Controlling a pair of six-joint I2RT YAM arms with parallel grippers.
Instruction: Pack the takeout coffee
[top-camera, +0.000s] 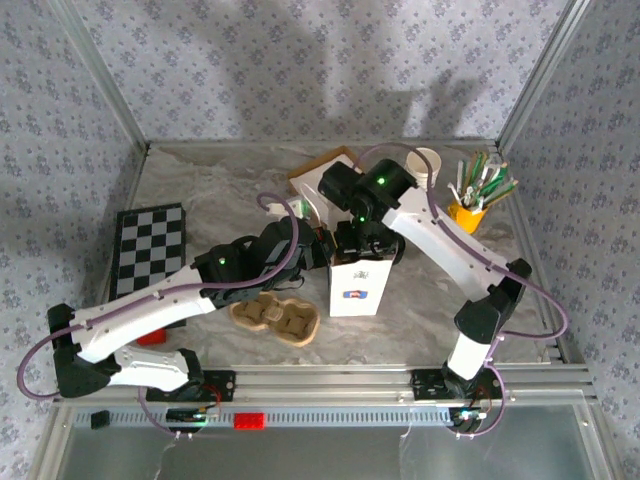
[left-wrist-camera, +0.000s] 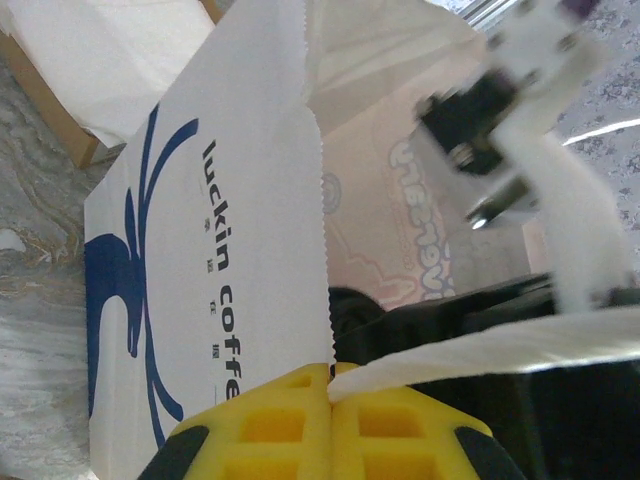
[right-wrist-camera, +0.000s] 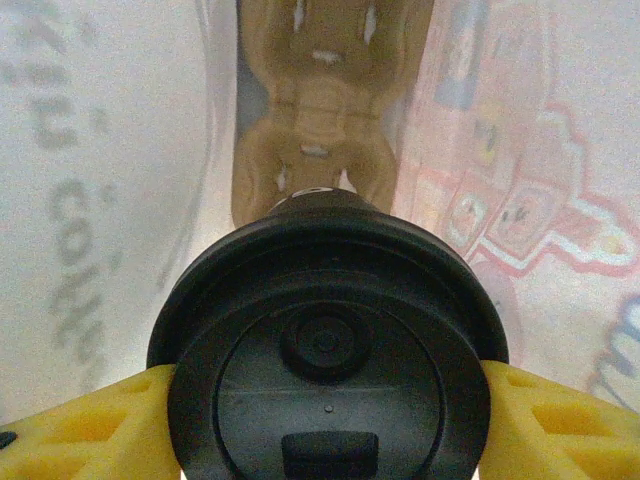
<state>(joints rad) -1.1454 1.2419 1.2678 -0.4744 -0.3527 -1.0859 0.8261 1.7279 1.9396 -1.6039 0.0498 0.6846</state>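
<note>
The takeout coffee (right-wrist-camera: 328, 360) shows from above as a round black lid, and my right gripper (right-wrist-camera: 328, 375) is shut on it with a yellow finger (right-wrist-camera: 90, 425) on either side. The cup hangs between the walls of a white paper bag (right-wrist-camera: 90, 200). In the top view the right gripper (top-camera: 365, 245) is over the mouth of the standing bag (top-camera: 357, 288). My left gripper (left-wrist-camera: 331, 375) is shut on the bag's serrated top edge; the bag (left-wrist-camera: 240, 220) has blue "luckin coffee" print. In the top view the left gripper (top-camera: 312, 248) sits at the bag's left side.
A brown moulded cup carrier (top-camera: 275, 317) lies on the table left of the bag; a similar brown shape (right-wrist-camera: 320, 100) shows beyond the cup. A checkerboard (top-camera: 150, 240) lies at the left. A yellow pen holder (top-camera: 465, 212), a cup stack (top-camera: 425, 165) and a cardboard tray (top-camera: 322, 170) stand behind.
</note>
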